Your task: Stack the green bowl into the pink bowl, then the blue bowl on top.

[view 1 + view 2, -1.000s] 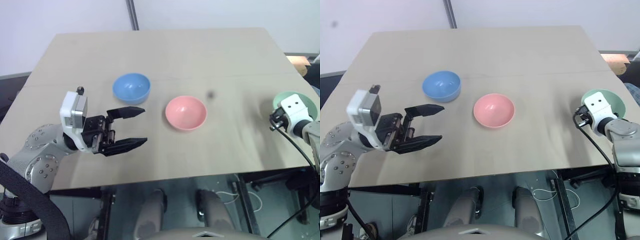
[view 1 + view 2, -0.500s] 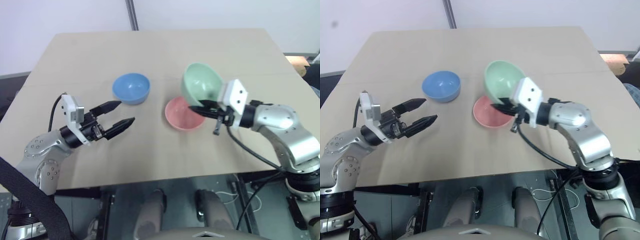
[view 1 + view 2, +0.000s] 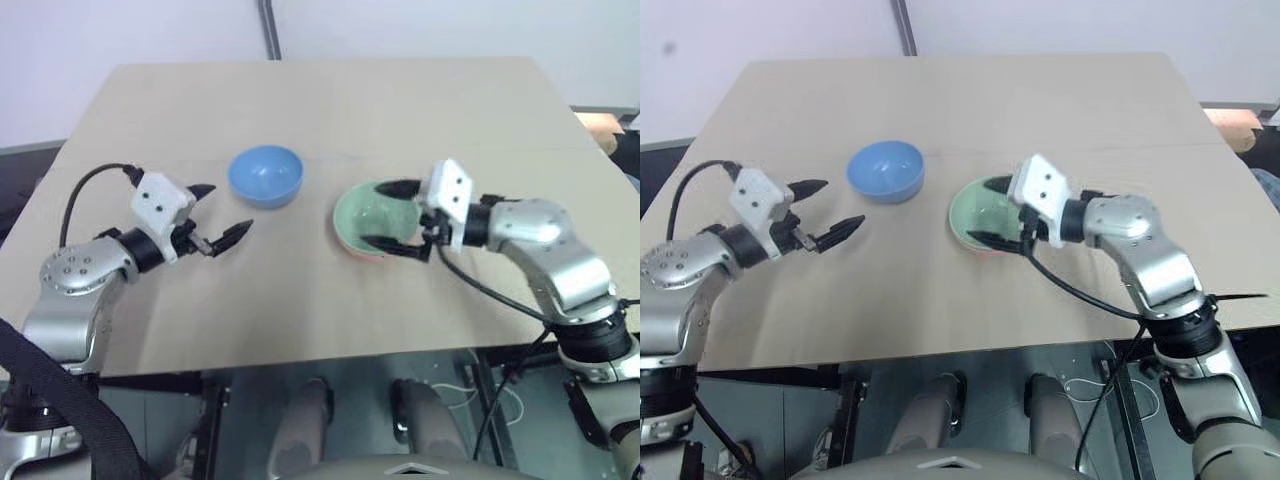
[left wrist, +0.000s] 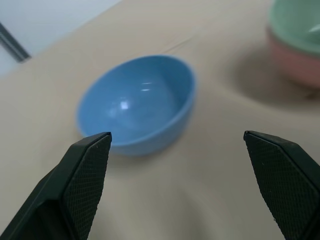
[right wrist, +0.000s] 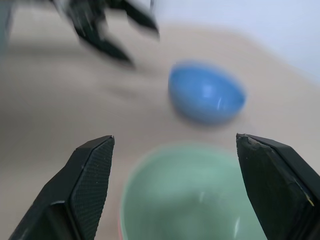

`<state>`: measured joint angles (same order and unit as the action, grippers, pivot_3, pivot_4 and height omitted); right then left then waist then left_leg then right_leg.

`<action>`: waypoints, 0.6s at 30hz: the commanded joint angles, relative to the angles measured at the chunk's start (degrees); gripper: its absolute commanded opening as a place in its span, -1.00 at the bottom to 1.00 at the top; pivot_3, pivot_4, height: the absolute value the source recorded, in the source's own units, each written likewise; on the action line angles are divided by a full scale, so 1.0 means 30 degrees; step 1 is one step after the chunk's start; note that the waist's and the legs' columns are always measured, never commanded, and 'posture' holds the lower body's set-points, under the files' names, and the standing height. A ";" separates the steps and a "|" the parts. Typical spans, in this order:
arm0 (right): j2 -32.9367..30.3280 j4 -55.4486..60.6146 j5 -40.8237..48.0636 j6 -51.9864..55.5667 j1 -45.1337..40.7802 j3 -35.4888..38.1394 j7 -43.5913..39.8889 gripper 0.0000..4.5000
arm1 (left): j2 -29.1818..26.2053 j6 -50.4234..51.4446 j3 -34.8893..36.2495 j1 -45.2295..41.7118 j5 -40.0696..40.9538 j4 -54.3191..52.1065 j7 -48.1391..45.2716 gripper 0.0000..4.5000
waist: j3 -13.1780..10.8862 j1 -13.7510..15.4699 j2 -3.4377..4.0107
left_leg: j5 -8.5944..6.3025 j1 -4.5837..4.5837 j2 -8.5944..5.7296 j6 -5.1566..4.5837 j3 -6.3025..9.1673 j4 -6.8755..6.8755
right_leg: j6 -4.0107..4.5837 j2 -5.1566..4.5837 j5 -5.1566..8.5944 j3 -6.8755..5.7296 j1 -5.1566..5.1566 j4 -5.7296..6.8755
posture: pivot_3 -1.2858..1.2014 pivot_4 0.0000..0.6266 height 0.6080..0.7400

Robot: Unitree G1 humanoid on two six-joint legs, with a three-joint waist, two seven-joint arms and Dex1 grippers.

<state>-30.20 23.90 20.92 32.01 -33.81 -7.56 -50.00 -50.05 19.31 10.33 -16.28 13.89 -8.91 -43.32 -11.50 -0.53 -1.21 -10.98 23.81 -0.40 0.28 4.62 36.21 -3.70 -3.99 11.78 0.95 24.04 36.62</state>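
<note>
The green bowl [image 3: 372, 215] sits nested inside the pink bowl [image 3: 357, 246] near the middle of the table [image 3: 330, 110], with the right gripper [image 3: 390, 216] spread wide over it, fingers apart on either side and not clamping it. The blue bowl [image 3: 265, 176] stands alone just beside them on the robot's left, and the left gripper [image 3: 222, 213] hovers near it with its fingers wide apart, holding nothing.

Three bowls in all: one blue bowl [image 3: 265, 176], one green bowl [image 3: 372, 213] and one pink bowl [image 4: 298, 70], the green nested inside the pink so that just a sliver of pink rim shows. One table [image 3: 330, 110] carries them. Two grippers: the left gripper [image 3: 222, 214] and the right gripper [image 3: 392, 216], each with two black fingers.
</note>
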 commanded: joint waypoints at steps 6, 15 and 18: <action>0.0251 0.2052 0.0410 0.1300 0.0630 0.1109 0.2781 0.92 | -0.0321 -0.4464 -0.7194 -0.6642 -0.8078 0.7181 -0.0195 1.00 | -0.0004 -0.0075 0.0012 | 0.0001 -0.0004 -0.0004 -0.0001 -0.0026 -0.0002 | -0.0003 0.0003 -0.0001 0.0017 0.0013 0.0024 | 0.03 -0.52 1.00; -0.0402 0.3324 -0.0003 0.1615 0.2069 0.1519 0.4342 0.95 | 0.1635 -1.0506 -0.9990 -1.0289 -1.1086 1.3328 -0.0192 -0.01 | -0.0006 -0.0093 0.0007 | 0.0001 0.0057 -0.0021 -0.0004 -0.0042 -0.0004 | -0.0031 -0.0004 -0.0075 0.0040 0.0076 0.0035 | 0.03 -0.52 1.00; -0.0547 0.3675 -0.0058 0.1747 0.2445 0.1674 0.4768 0.95 | 0.1958 -1.1039 -0.9971 -1.0803 -1.1067 1.4111 -0.0517 -0.73 | -0.0006 -0.0098 0.0006 | 0.0001 0.0057 -0.0020 -0.0004 -0.0046 0.0007 | -0.0083 -0.0005 -0.0046 0.0042 0.0074 0.0040 | 0.03 -0.52 1.00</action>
<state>-31.37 32.26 20.70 37.36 -26.27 -4.46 -36.62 -43.95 -12.27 -20.53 -47.20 -19.11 33.16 -44.69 -11.51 -0.82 -1.19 -10.98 23.98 -0.46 0.26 4.49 36.24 -3.95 -4.00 11.64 1.07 24.26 36.74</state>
